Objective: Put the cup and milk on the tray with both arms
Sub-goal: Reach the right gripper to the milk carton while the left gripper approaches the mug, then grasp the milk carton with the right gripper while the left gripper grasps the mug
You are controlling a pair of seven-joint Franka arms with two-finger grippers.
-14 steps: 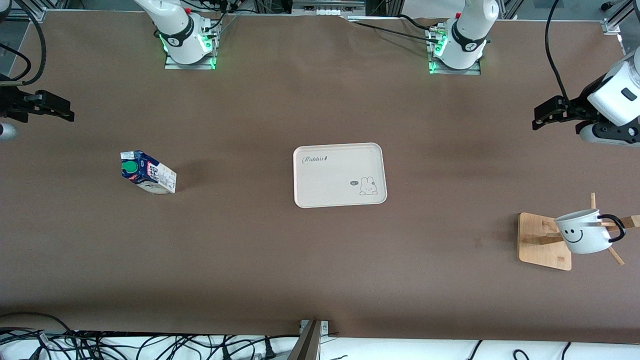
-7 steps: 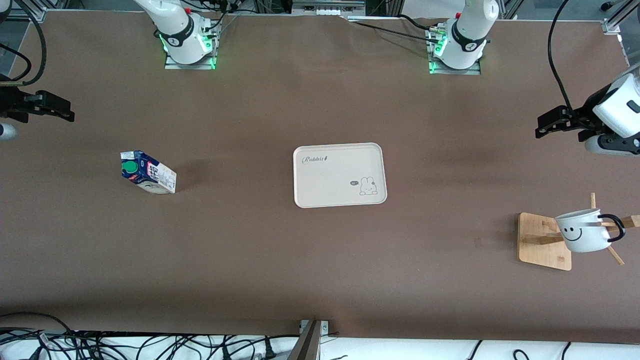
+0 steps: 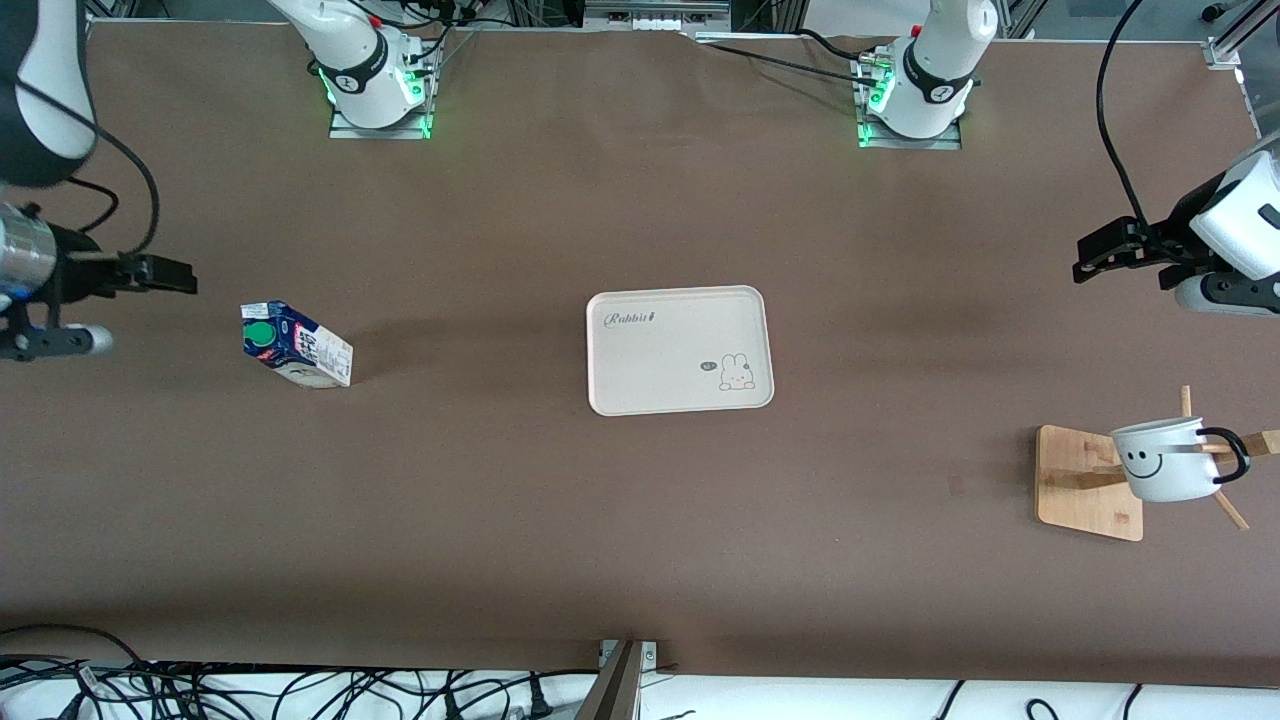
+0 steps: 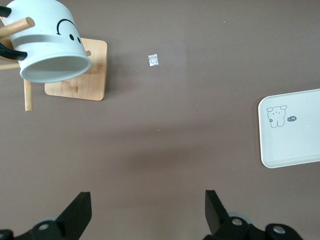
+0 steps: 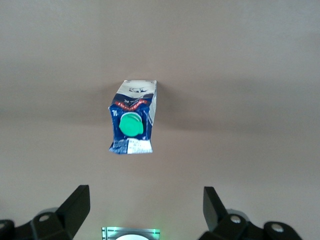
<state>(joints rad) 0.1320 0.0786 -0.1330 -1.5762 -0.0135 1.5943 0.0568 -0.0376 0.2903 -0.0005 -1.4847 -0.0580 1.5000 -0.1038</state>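
Brown matting covers your desk (image 3: 560, 540), with both arm bases along its edge farthest from the front camera. You have the tray (image 3: 680, 350) lying flat at the middle, bare, its bunny drawing at the corner toward the left arm's end.

Your milk (image 3: 296, 346) stands on the desk toward the right arm's end, well apart from the tray, green cap up. The right tool (image 3: 160, 274) hangs over the desk near the carton, closer to that end of the desk than the carton is. Its fingers (image 5: 75, 205) are spread wide and hold nothing; in the right wrist view you see the milk (image 5: 133, 124) between them, lower down and untouched.

Your cup (image 3: 1160, 460) hangs by its black handle on a peg of the wooden stand (image 3: 1088, 482) toward the left arm's end, smiley face showing, mouth tipped sideways. The left tool (image 3: 1100, 248) hangs over the desk at that end, well apart from the cup. Its fingers (image 4: 80, 212) are also released and empty; the left wrist view shows you the cup (image 4: 50, 40), stand (image 4: 77, 72) and a tray (image 4: 295, 130) corner.
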